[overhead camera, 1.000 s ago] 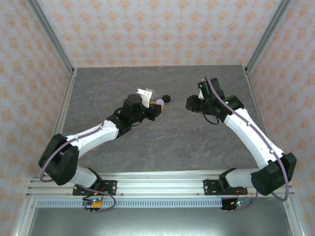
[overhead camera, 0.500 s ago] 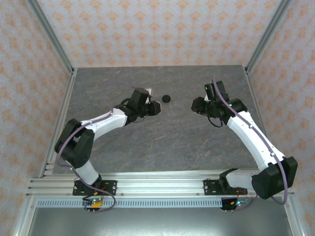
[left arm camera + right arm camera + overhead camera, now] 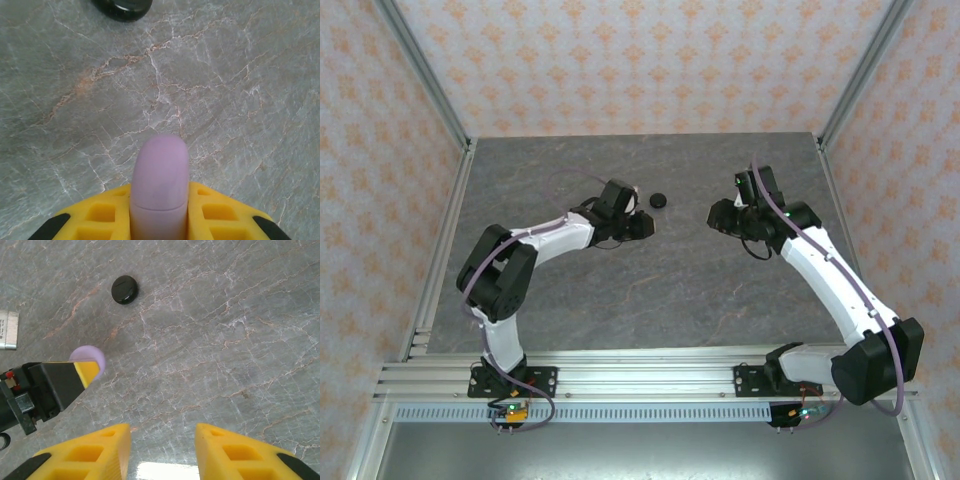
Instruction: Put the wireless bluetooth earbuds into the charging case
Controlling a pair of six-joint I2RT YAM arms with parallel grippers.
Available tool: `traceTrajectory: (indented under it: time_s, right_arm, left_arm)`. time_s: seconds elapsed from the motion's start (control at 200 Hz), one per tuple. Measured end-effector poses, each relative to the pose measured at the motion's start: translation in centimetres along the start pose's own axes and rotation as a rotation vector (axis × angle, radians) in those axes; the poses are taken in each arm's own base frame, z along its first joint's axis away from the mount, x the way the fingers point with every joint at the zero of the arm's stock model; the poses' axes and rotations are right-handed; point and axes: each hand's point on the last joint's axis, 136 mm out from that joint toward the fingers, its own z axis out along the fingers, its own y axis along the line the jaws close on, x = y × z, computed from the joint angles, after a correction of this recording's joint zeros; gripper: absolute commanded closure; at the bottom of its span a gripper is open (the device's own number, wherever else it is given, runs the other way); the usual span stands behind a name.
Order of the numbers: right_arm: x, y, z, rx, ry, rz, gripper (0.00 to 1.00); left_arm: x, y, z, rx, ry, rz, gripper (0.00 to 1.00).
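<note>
Lavender case (image 3: 160, 175) is gripped by L hand (image 3: 638, 225), pinched btwn the two yellow fingers (image 3: 117, 197) w/ its rounded end sticking out past the tips. A seam is seen across it and the lid is shut. It's lifted off the tabletop (image 3: 670, 290). In the R wrist view the same case is seen as a round lavender disc poking out beside a black-and-yellow finger of L hand.

Black case (image 3: 124, 289) is laid flat on the tabletop, near the lavender one but apart from it, a bit further back and to the right in the top view.

R hand (image 3: 162, 440) is partly open w/ nothing btwn its fingers. It's hung over bare tabletop, well right of L hand and pointed toward it.

A pale flat item (image 3: 7, 330) is cut off by the left edge of the R wrist view; what it is can't be told.
</note>
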Motion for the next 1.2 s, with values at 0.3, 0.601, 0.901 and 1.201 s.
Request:
traceTrajectory:
  time_s: [0.3, 0.601, 0.901, 1.201]
  right_arm:
    - [0.2, -0.1, 0.3, 0.000, 0.007, 0.001, 0.60]
    - [0.5, -0.2, 0.7, 0.005, 0.022, 0.002, 0.60]
    - [0.6, -0.2, 0.9, 0.005, 0.029, 0.002, 0.60]
    - [0.7, -0.3, 1.3, 0.009, 0.042, 0.003, 0.60]
  left_arm:
    - [0.4, 0.1, 2.3, 0.016, 0.059, -0.024, 0.77]
    - [1.4, 0.8, 4.1, 0.014, 0.109, -0.056, 0.77]
    - [1.6, 1.0, 4.6, 0.013, 0.120, -0.061, 0.67]
    - [1.5, 1.1, 4.7, 0.008, 0.119, -0.056, 0.50]
